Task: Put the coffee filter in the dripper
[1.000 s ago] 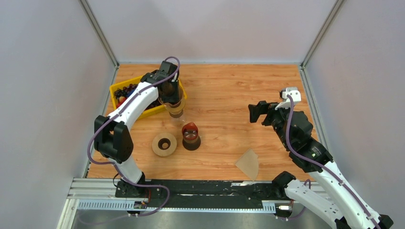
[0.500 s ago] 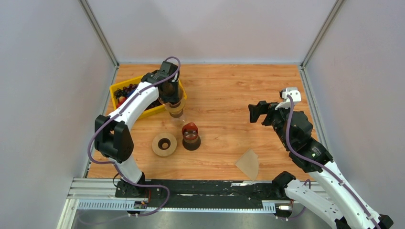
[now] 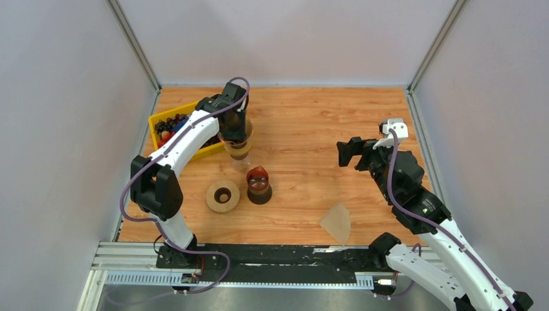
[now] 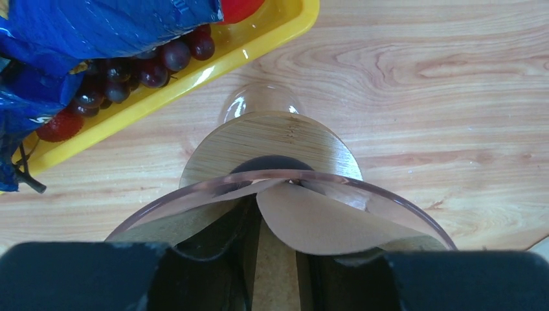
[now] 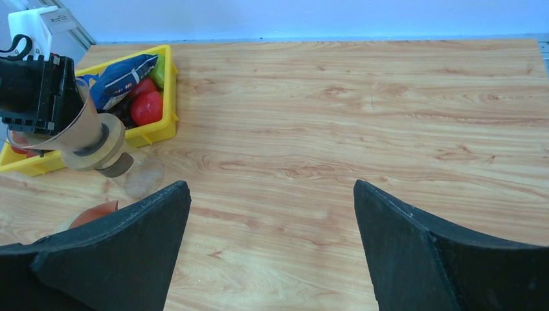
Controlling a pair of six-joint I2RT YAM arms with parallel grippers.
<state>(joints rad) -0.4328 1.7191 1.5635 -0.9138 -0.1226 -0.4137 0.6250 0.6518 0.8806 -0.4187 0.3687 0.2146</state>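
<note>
Shifted slightly to the right, the left gripper [image 4: 277,272] is part open at the coffee filter inside the dripper [image 5: 87,133], a clear ribbed cone with a wooden collar, just beside the yellow tray [image 4: 272,35]. The right gripper [image 5: 270,188] is spread wide, released. The other, flat tan coffee filter [image 3: 337,222] lies well apart from both jaws.

You have orange-brown wood grain on the bench [image 3: 311,123]. The tray [image 3: 157,126] in the far-left corner is yellow, its packet [image 4: 97,26] blue, its grapes [image 4: 139,68] dark purple. The coffee filter [image 3: 338,222] by the front edge is light tan, the dripper [image 4: 285,139] pinkish-clear.
</note>
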